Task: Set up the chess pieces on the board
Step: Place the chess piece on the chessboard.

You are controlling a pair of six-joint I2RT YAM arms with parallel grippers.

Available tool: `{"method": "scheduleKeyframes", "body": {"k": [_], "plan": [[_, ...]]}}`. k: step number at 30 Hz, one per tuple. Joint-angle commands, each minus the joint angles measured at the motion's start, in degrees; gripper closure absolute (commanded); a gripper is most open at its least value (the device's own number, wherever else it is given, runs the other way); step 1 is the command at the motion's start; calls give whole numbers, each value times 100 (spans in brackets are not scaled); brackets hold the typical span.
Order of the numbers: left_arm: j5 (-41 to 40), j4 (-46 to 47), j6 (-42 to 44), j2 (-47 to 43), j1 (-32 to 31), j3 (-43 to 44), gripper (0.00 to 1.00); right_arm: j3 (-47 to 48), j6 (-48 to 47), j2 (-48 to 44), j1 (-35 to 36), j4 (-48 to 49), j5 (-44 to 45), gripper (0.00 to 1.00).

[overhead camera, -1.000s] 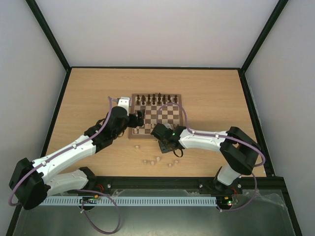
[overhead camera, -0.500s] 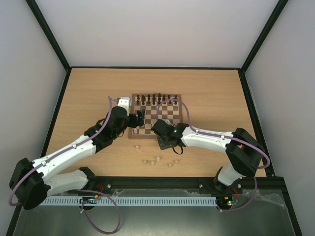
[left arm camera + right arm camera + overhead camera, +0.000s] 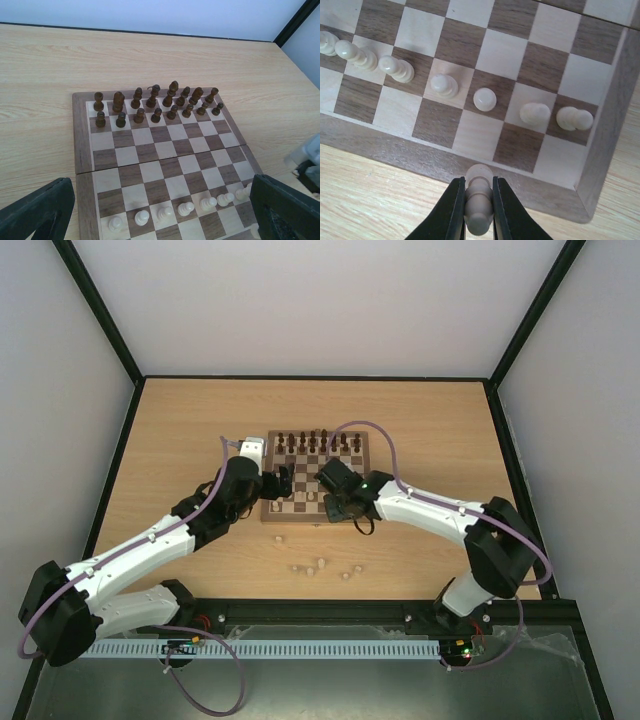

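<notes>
The pale piece (image 3: 479, 200) is clamped upright between the fingers (image 3: 454, 210) of the right gripper (image 3: 478, 186), whose jaws are closed down to the width of the piece. It sits over the near border of the board (image 3: 395, 145), right of centre. Whether its base touches the wood cannot be told. Just beyond it the nearest row of squares lies open. Past that row stand seven pale pawns (image 3: 443, 85), one per square, the rightmost on the last square beside the right border. The near right corner of the board lies close to the right of the gripper. The left gripper (image 3: 160, 200) is spread wide with nothing between its fingers (image 3: 37, 210), positioned over the left side of the board. Its camera shows what the right wrist view does not: the dark pieces (image 3: 155, 102) in two rows along the far edge, with the middle rows of squares open between them and the pawns. Only the top view shows the loose pale pieces (image 3: 322, 565) scattered on the table (image 3: 180, 420) on the near side of the board, between the two arms and apart from both grippers. In that view the two grippers are near one another across the near half of the board, and the right arm covers part of the board's right side. Bare table surrounds the board on the far, left and right sides out to the black frame (image 3: 320, 377).
</notes>
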Motion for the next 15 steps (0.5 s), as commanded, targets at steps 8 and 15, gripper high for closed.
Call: {"method": "scheduleKeyframes", "body": {"k": [8, 15], "plan": [[-97, 13, 78, 27, -25, 37, 1, 440, -278, 773, -164, -25, -138, 99], [-108, 0, 79, 5, -25, 39, 1, 489, -328, 950, -234, 30, -164, 99]]}}
